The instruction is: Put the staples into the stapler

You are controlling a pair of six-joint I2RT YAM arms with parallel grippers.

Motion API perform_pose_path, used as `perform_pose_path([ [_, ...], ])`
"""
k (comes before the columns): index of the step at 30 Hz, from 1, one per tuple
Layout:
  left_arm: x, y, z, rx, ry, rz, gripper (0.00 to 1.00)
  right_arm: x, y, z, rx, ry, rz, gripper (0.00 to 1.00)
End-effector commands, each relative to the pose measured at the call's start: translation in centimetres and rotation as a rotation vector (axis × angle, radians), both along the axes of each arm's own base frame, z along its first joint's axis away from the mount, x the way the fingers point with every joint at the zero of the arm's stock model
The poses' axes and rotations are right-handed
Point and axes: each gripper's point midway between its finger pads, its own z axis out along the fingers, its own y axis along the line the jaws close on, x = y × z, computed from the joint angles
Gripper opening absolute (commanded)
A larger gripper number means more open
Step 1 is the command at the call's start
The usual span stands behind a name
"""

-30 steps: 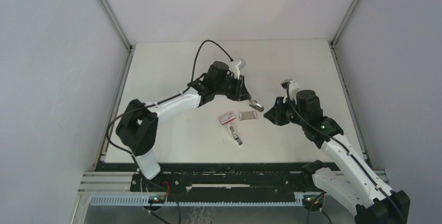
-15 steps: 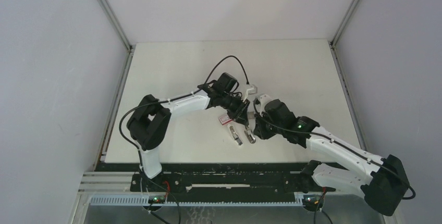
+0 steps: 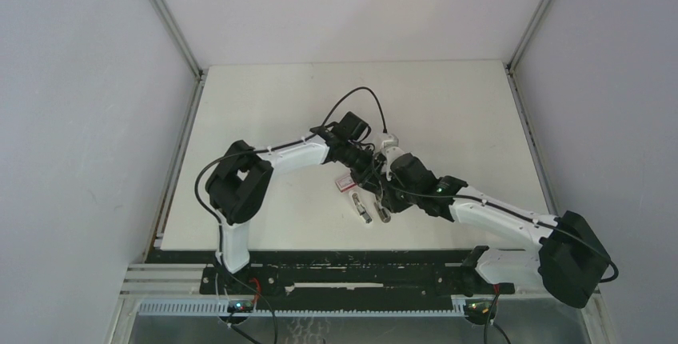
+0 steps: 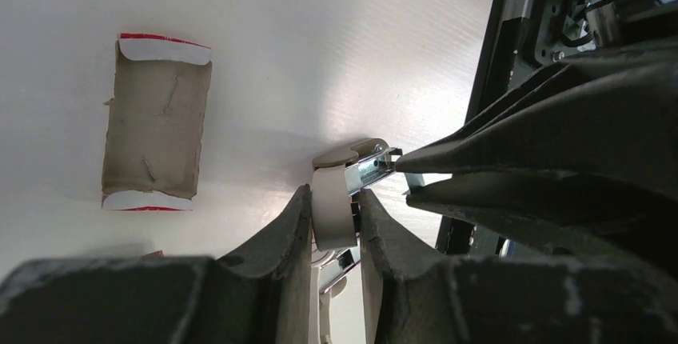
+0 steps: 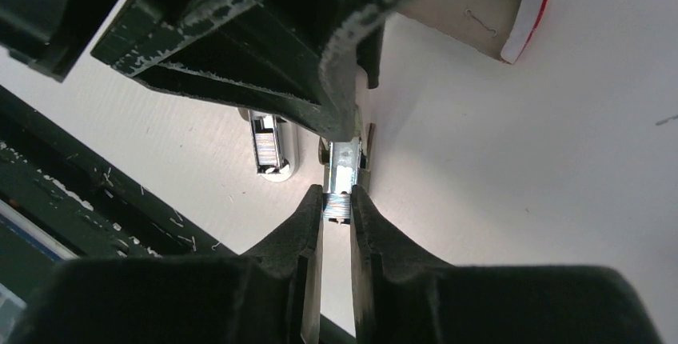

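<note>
Top cam overhead, far; wrist cams close, sharing stapler (image 4: 332,204).

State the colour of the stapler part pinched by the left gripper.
That stapler part is beige, clearest in the left wrist view.

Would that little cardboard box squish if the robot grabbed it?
Probably. The box looks like thin card, opened up and scuffed, so it would likely crush. It lies flat on the table, so a push should slide it, not roll it.
</note>
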Motion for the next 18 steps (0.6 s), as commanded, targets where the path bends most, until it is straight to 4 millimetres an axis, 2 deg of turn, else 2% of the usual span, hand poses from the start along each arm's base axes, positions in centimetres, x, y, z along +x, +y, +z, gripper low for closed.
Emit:
perform_pose_path([
  [1, 0.5, -1.1, 1.8, -0.065, -0.032, -0.045, 0.0, 0.7, 1.4, -0.2, 0.014, -0.039, 0.029, 0.12],
  [7, 0.5, -1.1, 1.7, -0.062, -0.032, -0.046, 0.0, 0.5, 1.3, -1.8, -0.017, -0.016, 0.018, 0.12],
  [18, 0.7, -0.9, 1.2, -0.048, -0.035, -0.044, 0.0, -0.6, 1.0, -2.8, -0.017, 0.007, 0.009, 0.12],
])
